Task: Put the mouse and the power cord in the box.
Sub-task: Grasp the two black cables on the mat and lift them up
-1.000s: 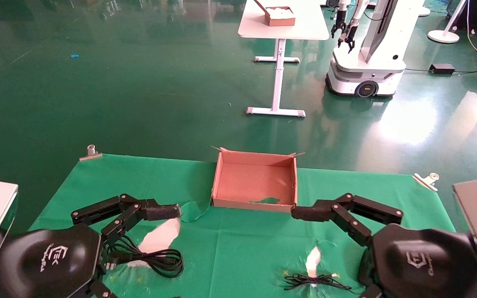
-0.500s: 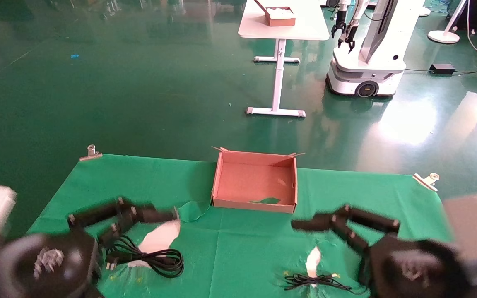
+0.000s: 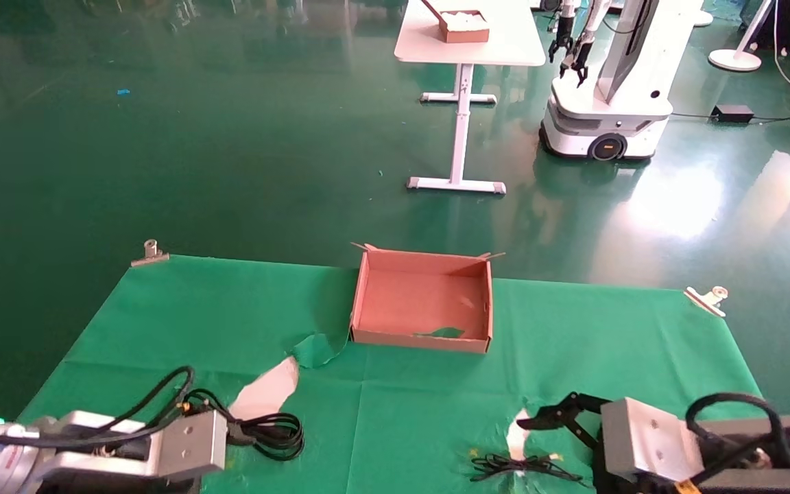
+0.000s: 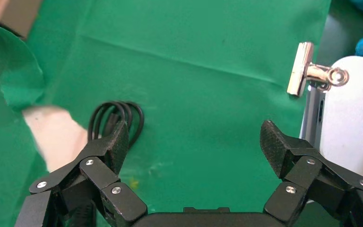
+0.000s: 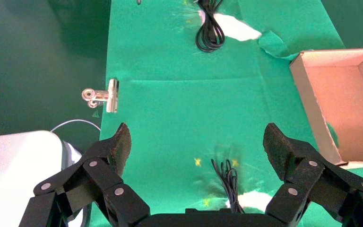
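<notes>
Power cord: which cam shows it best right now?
Head view. The power cord lies in loose loops on the green cloth, though the left arm covers its plug end. The left wrist view shows only part of the loops, partly behind a finger of the left hand. The right wrist view shows it far off.

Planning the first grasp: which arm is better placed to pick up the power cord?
Left. The left gripper hangs open right over the power cord, both jaws still well above its loops. The right gripper is across the cloth, above the thin cable bundle.
</notes>
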{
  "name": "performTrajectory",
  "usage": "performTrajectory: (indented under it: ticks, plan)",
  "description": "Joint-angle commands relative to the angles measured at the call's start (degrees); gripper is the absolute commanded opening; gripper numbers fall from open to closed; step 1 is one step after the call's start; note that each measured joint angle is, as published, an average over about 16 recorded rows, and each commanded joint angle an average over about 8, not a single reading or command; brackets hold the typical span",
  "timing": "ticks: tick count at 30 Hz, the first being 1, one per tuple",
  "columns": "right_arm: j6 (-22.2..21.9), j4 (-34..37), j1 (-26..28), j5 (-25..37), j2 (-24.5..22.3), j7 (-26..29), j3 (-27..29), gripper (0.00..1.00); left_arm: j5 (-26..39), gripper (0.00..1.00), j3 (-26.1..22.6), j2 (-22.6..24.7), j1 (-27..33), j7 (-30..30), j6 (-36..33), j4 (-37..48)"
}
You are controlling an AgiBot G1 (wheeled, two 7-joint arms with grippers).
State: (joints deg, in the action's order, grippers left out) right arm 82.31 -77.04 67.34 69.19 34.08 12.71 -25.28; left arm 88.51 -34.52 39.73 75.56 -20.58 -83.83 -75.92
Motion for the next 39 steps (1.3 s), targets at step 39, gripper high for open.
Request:
performTrajectory:
  ticks: [39]
  plan:
    - [-0.72,-0.11,2.59,9.32,-0.71,-1.16,-2.19,1.0,35.54,1.0,-12.13,22.5,8.36,4.7,18.96,25.75]
